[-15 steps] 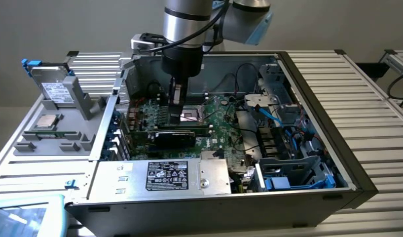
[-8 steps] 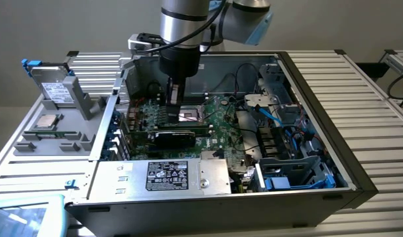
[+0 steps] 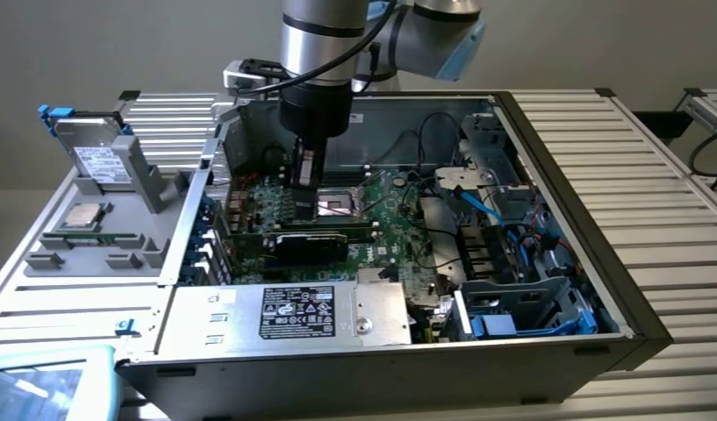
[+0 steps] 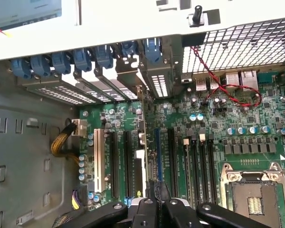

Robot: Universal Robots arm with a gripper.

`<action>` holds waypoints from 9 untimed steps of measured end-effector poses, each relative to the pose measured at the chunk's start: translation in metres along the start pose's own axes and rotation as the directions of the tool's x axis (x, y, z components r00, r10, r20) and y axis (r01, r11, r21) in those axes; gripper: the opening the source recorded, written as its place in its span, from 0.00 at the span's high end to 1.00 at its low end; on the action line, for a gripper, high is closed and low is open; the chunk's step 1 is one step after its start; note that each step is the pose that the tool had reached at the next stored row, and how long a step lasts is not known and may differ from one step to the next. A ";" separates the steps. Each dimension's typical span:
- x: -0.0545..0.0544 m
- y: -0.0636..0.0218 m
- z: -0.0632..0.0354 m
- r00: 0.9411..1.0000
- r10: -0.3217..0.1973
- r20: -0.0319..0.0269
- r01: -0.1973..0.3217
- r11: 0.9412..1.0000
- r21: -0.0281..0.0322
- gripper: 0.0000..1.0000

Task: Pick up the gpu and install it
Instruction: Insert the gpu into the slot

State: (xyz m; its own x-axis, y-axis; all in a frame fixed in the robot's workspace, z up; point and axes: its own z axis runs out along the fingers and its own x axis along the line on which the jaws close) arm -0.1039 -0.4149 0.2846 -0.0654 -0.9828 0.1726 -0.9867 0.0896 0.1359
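One camera stands off to the side and high up, looking down at the whole open computer case (image 3: 546,289) from a little way back. The other camera sits on the arm's wrist, very close, looking straight down into the case. Both see the big green motherboard (image 3: 382,210) (image 4: 204,128) and its square chip socket (image 3: 334,206) (image 4: 254,197).

The arm reaches down into the open computer case (image 3: 569,219), its gripper (image 3: 305,180) low over the motherboard (image 3: 382,219). A black gpu (image 3: 311,243) stands on edge at the gripper's six o'clock; the power supply (image 3: 294,313) lies beyond.
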 end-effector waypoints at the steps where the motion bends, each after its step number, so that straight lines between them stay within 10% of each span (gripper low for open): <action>1: 0.000 0.0004 0.0000 1.000 0.000 0.000 0.000 1.000 0.000 0.88; 9: 0.000 0.0053 0.0008 1.000 0.000 0.000 0.000 1.000 0.000 0.88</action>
State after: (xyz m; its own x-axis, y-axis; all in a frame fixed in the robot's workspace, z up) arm -0.1093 -0.4149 0.2846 -0.0654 -0.9828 0.1728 -0.9867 0.0896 0.1359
